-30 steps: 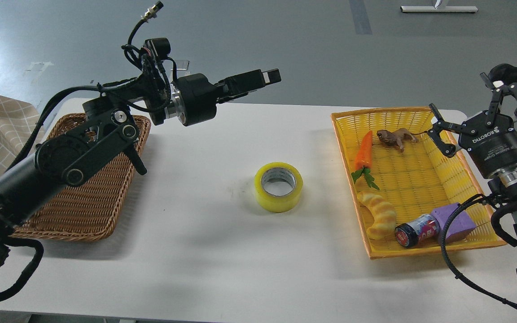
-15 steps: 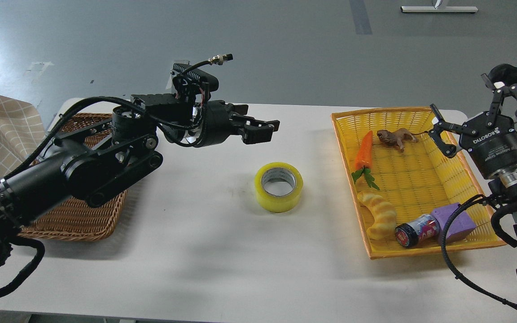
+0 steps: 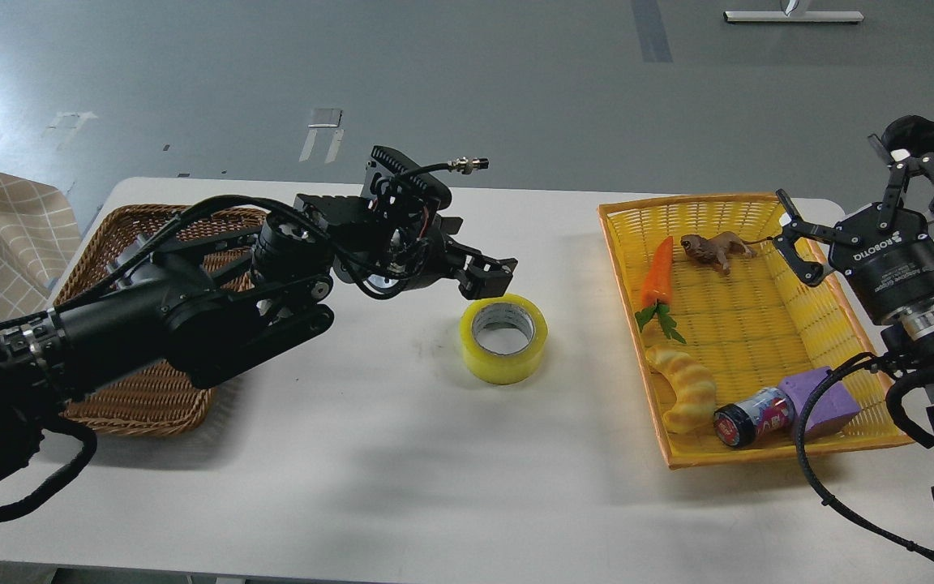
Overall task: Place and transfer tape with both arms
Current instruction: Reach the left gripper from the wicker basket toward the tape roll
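Observation:
The tape, a yellow roll with a grey-white core, lies flat on the white table near its middle. My left gripper hangs just above the roll's far left rim, fingers pointing right and down, wide open and empty. I cannot tell whether it touches the roll. My right gripper is open and empty, held above the right edge of the yellow basket, well right of the tape.
The yellow basket holds a toy carrot, a toy lion, a ridged bread-like toy, a small can and a purple block. A brown wicker basket stands at the left, partly under my left arm.
My left arm has swung down, bringing its gripper from higher up to just over the tape. The tape and the right arm have not moved.

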`<state>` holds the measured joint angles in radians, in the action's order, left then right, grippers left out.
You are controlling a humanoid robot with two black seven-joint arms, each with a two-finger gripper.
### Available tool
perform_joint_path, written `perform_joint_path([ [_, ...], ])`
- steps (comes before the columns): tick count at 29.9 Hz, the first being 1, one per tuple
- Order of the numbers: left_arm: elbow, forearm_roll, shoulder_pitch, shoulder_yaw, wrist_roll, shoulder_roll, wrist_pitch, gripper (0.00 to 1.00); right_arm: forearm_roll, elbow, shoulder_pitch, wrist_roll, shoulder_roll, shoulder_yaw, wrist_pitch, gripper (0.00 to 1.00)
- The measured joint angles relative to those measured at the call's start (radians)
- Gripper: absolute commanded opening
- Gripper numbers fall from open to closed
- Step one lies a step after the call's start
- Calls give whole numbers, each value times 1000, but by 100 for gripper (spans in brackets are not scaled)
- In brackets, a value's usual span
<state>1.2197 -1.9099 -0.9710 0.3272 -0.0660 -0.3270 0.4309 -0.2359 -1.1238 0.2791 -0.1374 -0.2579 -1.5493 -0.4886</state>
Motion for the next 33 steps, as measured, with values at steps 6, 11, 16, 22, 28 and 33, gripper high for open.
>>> perform_joint_path([
  [6,-3,2,5,-40,-25,15,3,98,0,1,0,0,2,0,0,98],
  [11,-6,5,11,-59,-62,16,6,98,-1,2,-1,0,2,0,0,98],
  [16,-41,9,14,-60,-82,55,10,98,-2,3,-2,0,2,0,0,98],
  [22,-86,13,16,-60,-85,101,21,98,-2,3,-3,0,2,0,0,98],
  [28,-122,15,21,-73,-86,126,29,98,-2,11,-3,0,3,0,0,98],
  [33,-134,16,27,-85,-87,130,32,97,-2,12,-3,0,3,0,0,98],
])
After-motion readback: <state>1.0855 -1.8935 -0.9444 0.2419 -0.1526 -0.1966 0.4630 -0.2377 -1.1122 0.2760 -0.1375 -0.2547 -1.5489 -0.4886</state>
